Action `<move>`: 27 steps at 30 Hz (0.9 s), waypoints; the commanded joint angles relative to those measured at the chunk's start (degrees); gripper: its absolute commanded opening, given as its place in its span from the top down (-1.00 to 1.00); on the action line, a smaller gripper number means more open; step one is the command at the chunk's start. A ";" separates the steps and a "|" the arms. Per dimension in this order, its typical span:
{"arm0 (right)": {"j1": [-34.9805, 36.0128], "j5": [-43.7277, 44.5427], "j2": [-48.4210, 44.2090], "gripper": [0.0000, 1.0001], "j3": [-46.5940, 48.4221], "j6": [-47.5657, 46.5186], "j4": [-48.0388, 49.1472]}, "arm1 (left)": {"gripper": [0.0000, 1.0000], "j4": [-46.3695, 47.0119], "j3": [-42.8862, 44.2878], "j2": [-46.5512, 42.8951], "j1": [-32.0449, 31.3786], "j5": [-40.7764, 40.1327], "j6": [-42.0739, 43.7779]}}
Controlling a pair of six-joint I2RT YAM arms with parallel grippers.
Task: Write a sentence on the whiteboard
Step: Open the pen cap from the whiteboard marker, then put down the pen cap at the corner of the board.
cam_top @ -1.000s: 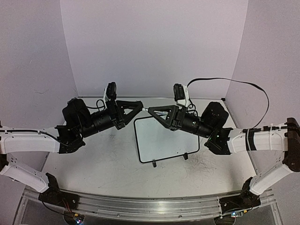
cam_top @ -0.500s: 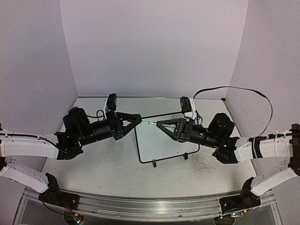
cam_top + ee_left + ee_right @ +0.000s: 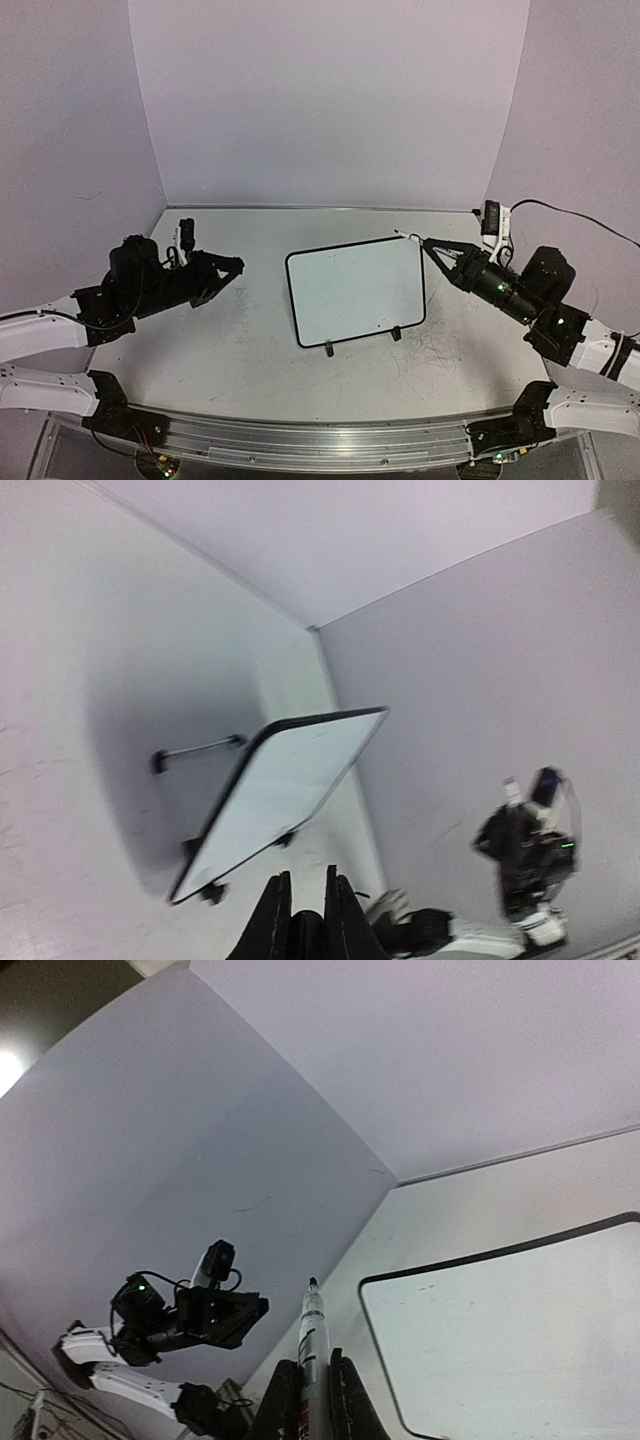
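The whiteboard stands on its two black feet mid-table, tilted back, and its face is blank; no sentence shows on it. It also shows in the left wrist view and in the right wrist view. My right gripper is off the board's upper right corner, shut on a white marker whose bare tip points left. My left gripper hangs low over the table left of the board. Its fingers are close together on a small black cap.
Pale walls close in the scuffed grey tabletop at the back and on both sides. An aluminium rail runs along the near edge. A black cable loops behind the right arm.
The two grippers, tip to tip above the board's top edge a second ago, have pulled apart. The left one drew back left and down, the right one back right with the marker.
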 commanded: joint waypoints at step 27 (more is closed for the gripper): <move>-0.19 9.77 0.96 1.00 4.30 -12.05 -16.23 | 0.90 -23.77 11.24 33.23 0.33 -12.29 14.92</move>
